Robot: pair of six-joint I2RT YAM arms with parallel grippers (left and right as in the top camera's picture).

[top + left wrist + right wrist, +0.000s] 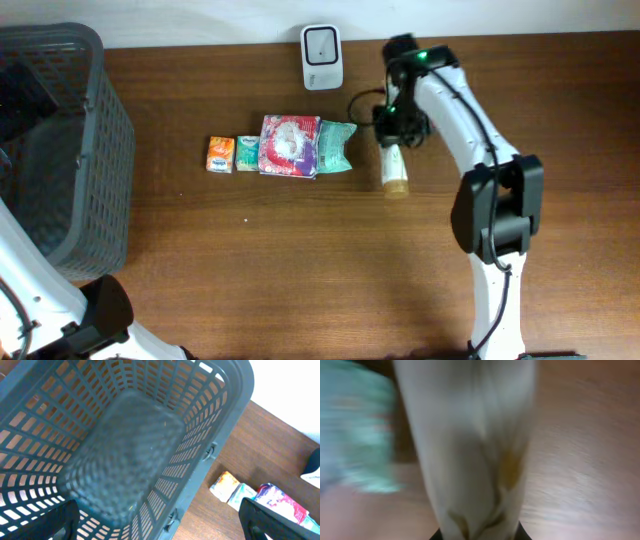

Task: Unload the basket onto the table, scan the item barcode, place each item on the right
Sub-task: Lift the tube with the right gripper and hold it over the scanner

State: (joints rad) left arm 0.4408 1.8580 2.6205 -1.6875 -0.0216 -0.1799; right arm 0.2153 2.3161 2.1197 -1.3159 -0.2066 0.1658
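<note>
Fingers of the right gripper (394, 138) are clamped shut on the pale bottle (394, 168).
It is upright, brown cap pointing down, just right of the teal packet (336, 146); far across, the left gripper (160, 525) hangs wide open over the grey basket (220, 420).

Open tabletop in front, clutter at the back

The tabletop (300, 270) lies bare in front of the packet row (289, 146) and at far right. The basket (90, 150) walls off the left edge, and the scanner (322, 57) stands behind the row. A narrow gap separates the teal pack (336, 146) from the bottle (395, 172), with the right arm (455, 100) overhead.
</note>
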